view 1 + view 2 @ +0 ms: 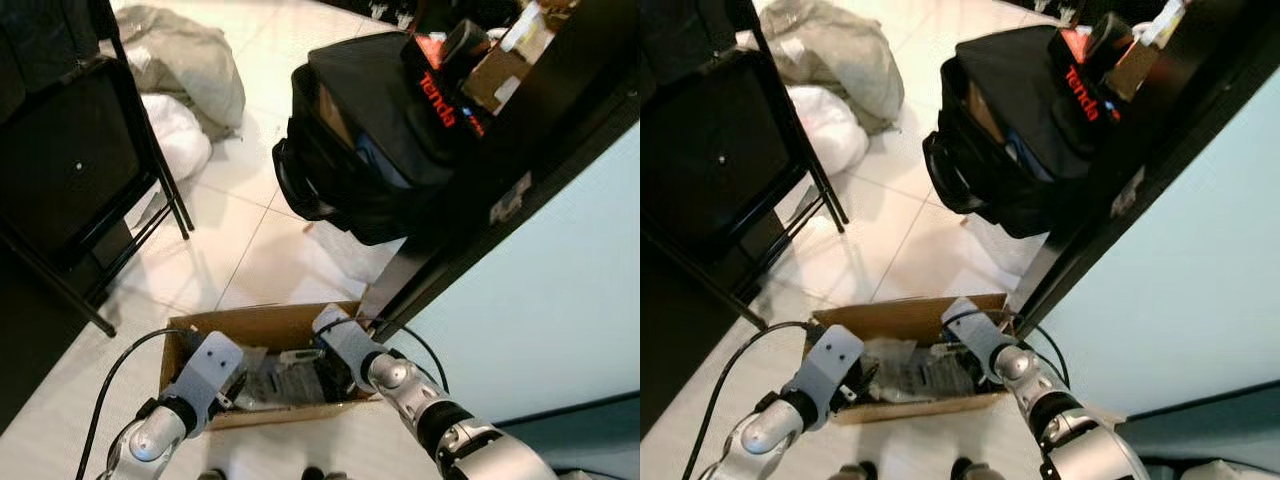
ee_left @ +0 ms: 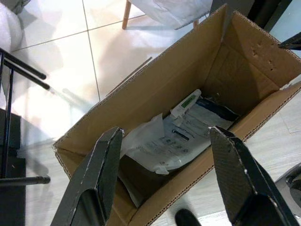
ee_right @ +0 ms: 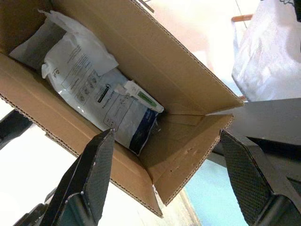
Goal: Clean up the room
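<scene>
Since the cardboard box [image 1: 262,335] on the floor at our feet holds only plastic pouches [image 2: 171,139] and a white stick-like item with a green label, we judge it light but floppy-walled; our left gripper [image 2: 164,179] and right gripper [image 3: 167,181], fingers spread apart above it, should take opposite walls.

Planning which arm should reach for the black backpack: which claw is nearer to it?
Right. The right claw hangs over the cardboard box's end below the black backpack; the left claw hangs over the box's far end.
</scene>
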